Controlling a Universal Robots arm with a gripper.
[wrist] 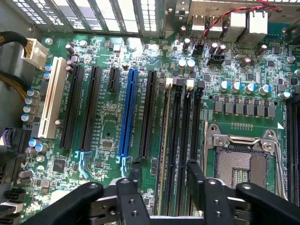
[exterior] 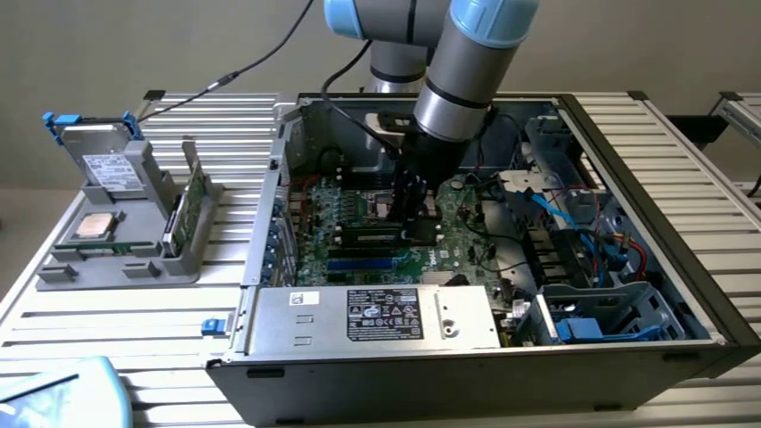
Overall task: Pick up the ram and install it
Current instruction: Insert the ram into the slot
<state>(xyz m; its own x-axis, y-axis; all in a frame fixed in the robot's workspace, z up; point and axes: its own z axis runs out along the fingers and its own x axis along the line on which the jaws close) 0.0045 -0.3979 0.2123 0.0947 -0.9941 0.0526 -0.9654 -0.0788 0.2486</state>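
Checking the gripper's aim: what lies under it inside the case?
Under the gripper run the black memory slots of the motherboard, beside the CPU socket. The slots' near ends are covered by the gripper's fingers.

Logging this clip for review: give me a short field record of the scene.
case: side open
gripper: open, inside the case, low over the memory slots
ram: green stick upright in the grey holder, outside the case
slot detail: pale strip along one slot between the fingers; seated stick or not, cannot tell
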